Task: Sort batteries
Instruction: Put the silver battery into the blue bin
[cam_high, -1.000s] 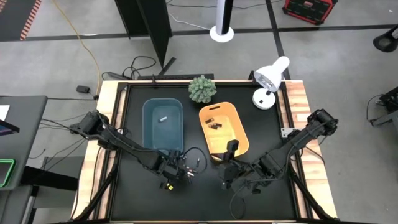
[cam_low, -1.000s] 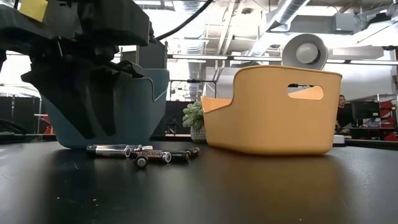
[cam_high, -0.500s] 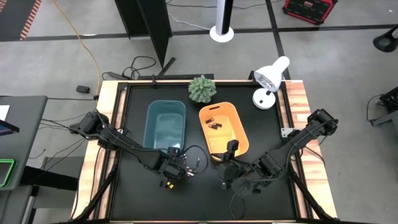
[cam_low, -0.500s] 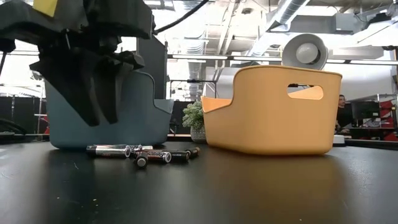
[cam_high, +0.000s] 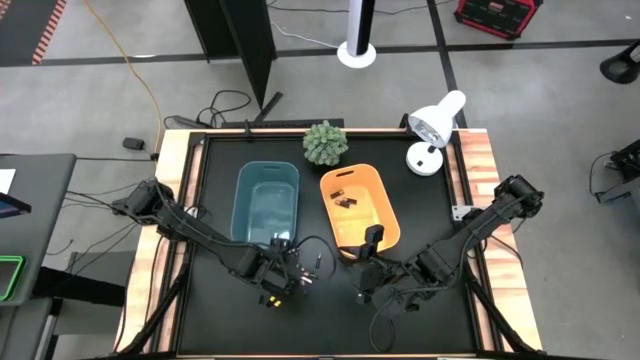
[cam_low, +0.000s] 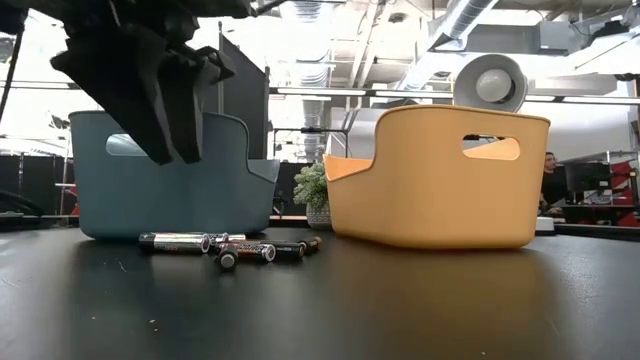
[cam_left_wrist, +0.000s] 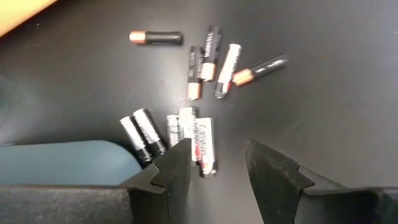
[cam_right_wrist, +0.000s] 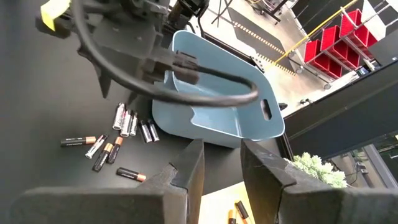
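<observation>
A workshop with ducts and red bins lies beyond my black counter (cam_high: 210, 200), where a blue bin (cam_high: 266, 203) and an orange bin (cam_high: 360, 207) stand side by side (a small plant (cam_high: 325, 143) and a white lamp (cam_high: 434, 129) sit behind them). My left gripper (cam_left_wrist: 214, 163) hangs above the counter just in front of the blue bin, its jaws parted and holding nothing. The batteries (cam_left_wrist: 200, 93) lie loose on the counter under it, near the blue bin's front: silvery ones clustered by the bin's corner, dark copper-tipped ones a little farther out. A few dark ones lie in the orange bin. My right gripper (cam_right_wrist: 217, 165) waits in front of the orange bin, jaws apart and empty.
</observation>
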